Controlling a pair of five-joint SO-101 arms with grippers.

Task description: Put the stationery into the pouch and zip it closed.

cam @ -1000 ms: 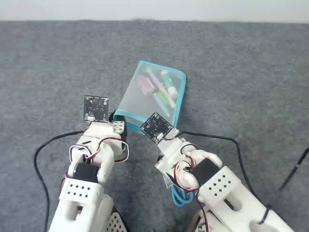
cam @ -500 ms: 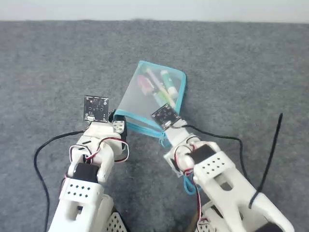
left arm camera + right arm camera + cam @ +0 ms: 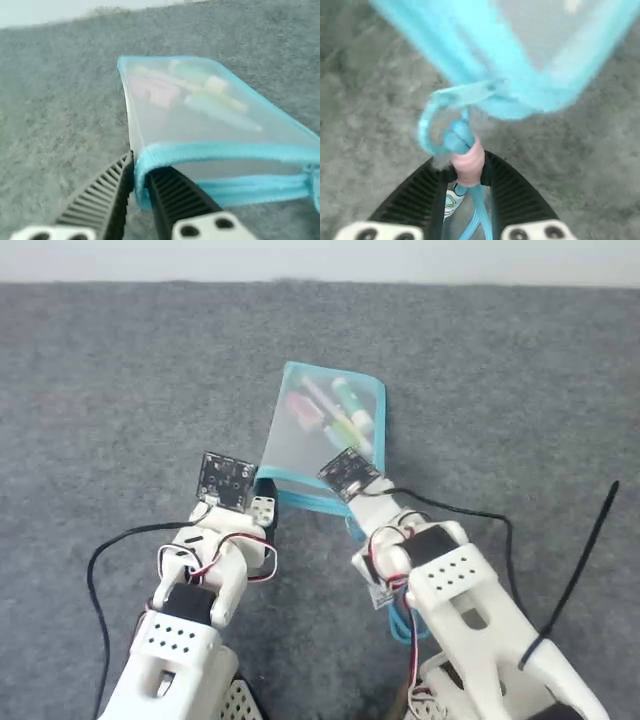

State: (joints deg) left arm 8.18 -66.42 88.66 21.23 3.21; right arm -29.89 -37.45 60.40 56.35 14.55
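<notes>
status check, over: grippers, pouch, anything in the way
Left gripper shut on pouch corner. Right gripper shut on zipper pull. Stationery inside, pouch on grey mat. Black cable trails beside it, not across.

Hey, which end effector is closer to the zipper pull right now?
Right. The right end effector grips the pull itself; the left end effector pinches the pouch at the other corner of the zipper edge.
</notes>
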